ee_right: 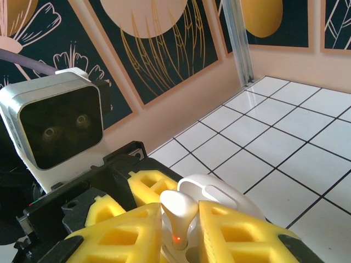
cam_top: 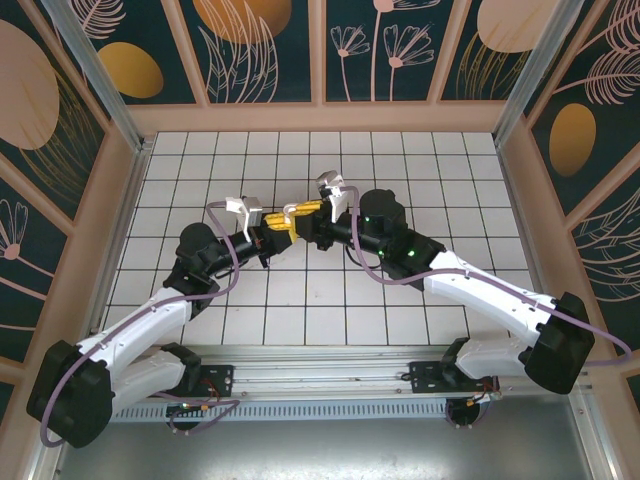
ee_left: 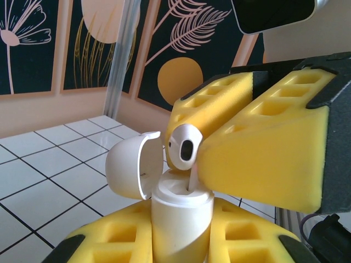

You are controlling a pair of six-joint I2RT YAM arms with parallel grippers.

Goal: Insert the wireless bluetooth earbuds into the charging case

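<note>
The right tool (ee_right: 181,219) flanks a white earbud (ee_left: 184,145) with its yellow pads (ee_right: 236,235); whether it is gripping or slack, I cannot tell. The bud's stem points down into a white charging case (ee_left: 181,211), its lid (ee_left: 129,170) hinged open. The left tool (ee_left: 181,244) clenches the case upright above the tiled bench (ee_right: 285,142). It seems best to seat the stem fully, then widen the pads and back straight off. Count: one earbud, one case, two tools.

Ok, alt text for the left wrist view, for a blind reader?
A white earbud, between the yellow foam fingers of the right tool, stands stem-down in the open white charging case. The left tool grips the case upright, lid flipped left.
</note>
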